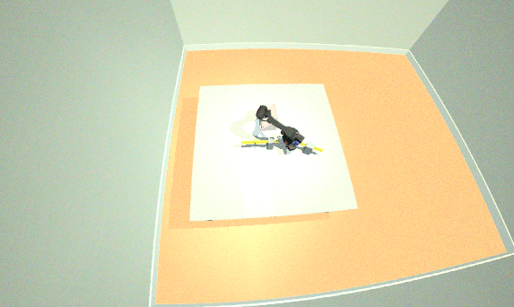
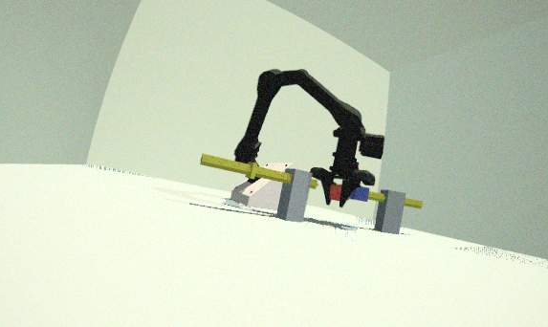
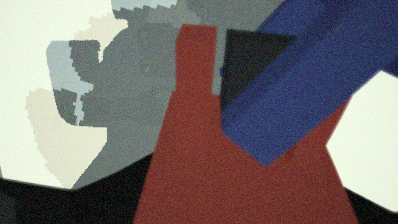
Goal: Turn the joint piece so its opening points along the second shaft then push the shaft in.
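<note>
The red joint piece (image 2: pixel 336 192) (image 3: pixel 175 165) is between the fingers of my gripper (image 2: pixel 335 203) (image 3: pixel 225 153), which is shut on it. A blue part (image 2: pixel 360 193) (image 3: pixel 300 90) lies against the red piece, crossing it diagonally in the wrist view. It sits on the end of the right yellow shaft (image 2: pixel 414 204) (image 1: pixel 318 149), held by the right grey block (image 2: pixel 390 212). The second yellow shaft (image 2: pixel 224 163) (image 1: pixel 252 143) passes through the left grey block (image 2: pixel 294 198). Its end stops short of the red piece. The fingers hide part of the joint; which way its opening points is unclear.
A collar (image 2: pixel 252 170) rings the second shaft left of its block. The arm's pale pink base (image 2: pixel 265 191) stands behind that shaft. Both blocks stand on the white table (image 1: pixel 226 188), one on each side of the gripper.
</note>
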You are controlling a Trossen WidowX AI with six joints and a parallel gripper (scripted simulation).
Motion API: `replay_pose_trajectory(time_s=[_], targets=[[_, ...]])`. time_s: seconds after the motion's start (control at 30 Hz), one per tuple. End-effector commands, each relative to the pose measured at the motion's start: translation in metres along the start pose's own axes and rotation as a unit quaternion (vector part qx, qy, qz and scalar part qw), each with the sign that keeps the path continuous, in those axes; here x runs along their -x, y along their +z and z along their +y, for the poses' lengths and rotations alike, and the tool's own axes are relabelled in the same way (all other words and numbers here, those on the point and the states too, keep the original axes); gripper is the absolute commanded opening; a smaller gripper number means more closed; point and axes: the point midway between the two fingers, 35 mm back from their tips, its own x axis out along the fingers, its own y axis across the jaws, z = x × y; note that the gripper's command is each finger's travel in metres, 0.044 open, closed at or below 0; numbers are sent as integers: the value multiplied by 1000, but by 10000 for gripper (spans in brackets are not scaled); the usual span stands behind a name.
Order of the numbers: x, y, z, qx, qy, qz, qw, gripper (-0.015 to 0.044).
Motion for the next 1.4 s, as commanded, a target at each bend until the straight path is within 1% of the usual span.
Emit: replay_pose_trajectory(time_s=[0.0,0.1,0.33,1.23,1.37], targets=[[1,0,2,-27,6,22,999,0],[4,-1,4,-41,8,38,998,0],[6,-2,5,-48,9,47,998,0],[8,-4,5,-43,8,51,998,0],[8,-4,5,-43,8,51,998,105]])
